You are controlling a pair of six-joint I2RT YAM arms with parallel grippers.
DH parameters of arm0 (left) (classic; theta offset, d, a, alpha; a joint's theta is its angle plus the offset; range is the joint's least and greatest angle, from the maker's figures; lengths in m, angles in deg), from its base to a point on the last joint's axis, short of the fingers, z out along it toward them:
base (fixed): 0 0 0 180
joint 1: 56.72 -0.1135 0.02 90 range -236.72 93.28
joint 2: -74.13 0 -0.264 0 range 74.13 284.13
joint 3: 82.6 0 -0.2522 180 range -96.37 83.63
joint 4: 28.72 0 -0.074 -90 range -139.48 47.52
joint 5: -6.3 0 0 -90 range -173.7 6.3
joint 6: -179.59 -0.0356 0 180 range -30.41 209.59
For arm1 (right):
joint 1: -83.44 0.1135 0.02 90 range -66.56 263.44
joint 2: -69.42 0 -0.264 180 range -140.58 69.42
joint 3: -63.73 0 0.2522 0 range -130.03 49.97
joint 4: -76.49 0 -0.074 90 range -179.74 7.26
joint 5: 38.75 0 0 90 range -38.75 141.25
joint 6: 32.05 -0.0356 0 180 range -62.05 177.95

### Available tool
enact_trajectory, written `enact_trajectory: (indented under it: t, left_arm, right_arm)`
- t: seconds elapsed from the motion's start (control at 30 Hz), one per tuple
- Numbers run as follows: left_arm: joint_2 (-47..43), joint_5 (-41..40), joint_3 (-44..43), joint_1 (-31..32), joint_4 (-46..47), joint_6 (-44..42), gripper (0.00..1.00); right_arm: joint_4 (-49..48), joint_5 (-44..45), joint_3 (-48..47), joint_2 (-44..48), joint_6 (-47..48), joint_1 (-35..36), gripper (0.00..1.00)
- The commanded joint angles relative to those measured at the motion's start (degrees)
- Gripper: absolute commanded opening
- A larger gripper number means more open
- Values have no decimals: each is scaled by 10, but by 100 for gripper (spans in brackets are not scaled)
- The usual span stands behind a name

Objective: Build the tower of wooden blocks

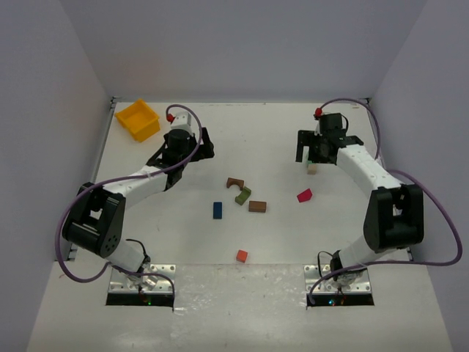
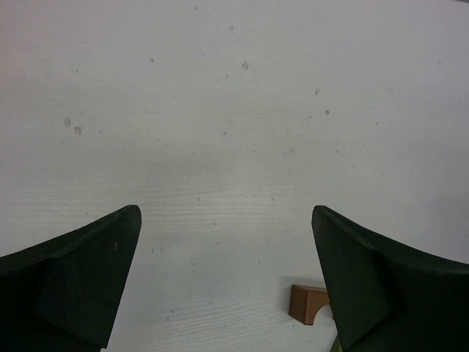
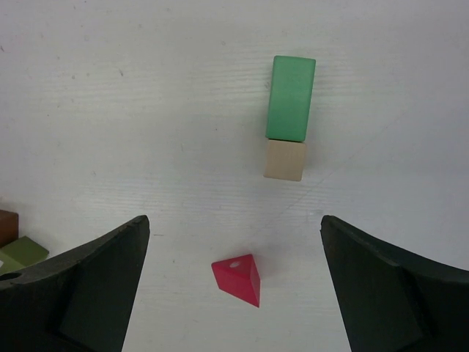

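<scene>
A green block [image 3: 291,97] touches a pale block [image 3: 284,159] end to end; I cannot tell whether they are stacked. In the top view the pale block [image 1: 313,169] shows just below my right gripper [image 1: 322,150], which hangs above it. That gripper [image 3: 233,220] is open and empty, with a magenta wedge [image 3: 238,280] lying between its fingers below. My left gripper [image 1: 183,155] is open and empty over bare table [image 2: 224,209]. A brown arch [image 2: 308,303] lies by its right finger. The brown arch [image 1: 234,182], green arch [image 1: 242,195], brown block [image 1: 257,207], blue block and magenta wedge [image 1: 304,195] lie loose mid-table, the orange-red block at the front edge.
A yellow bin [image 1: 138,119] stands at the back left corner. Walls close the table on the left, back and right. The brown arch [image 3: 6,224] and green arch [image 3: 22,251] show at the left edge of the right wrist view.
</scene>
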Motion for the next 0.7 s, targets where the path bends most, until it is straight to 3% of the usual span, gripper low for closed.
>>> enact_trajectory:
  t: [0.0, 0.23, 0.33, 0.5, 0.67]
  left_arm:
    - [-33, 12, -7, -6, 3, 21, 100]
    - [-55, 0, 14, -6, -3, 28, 100]
    - [-61, -9, 20, -6, -3, 28, 100]
    - [-59, -5, 20, -6, 1, 27, 100]
    - [-55, -6, 19, -6, 4, 26, 100]
  right_arm:
    - [-4, 52, -22, -35, -30, 2, 99]
    - [37, 95, -122, -147, -73, 0, 93]
    - [41, 87, -149, -188, -69, 0, 85]
    - [47, 108, -160, -213, -67, -2, 75]
    - [52, 112, -157, -220, -70, -8, 72]
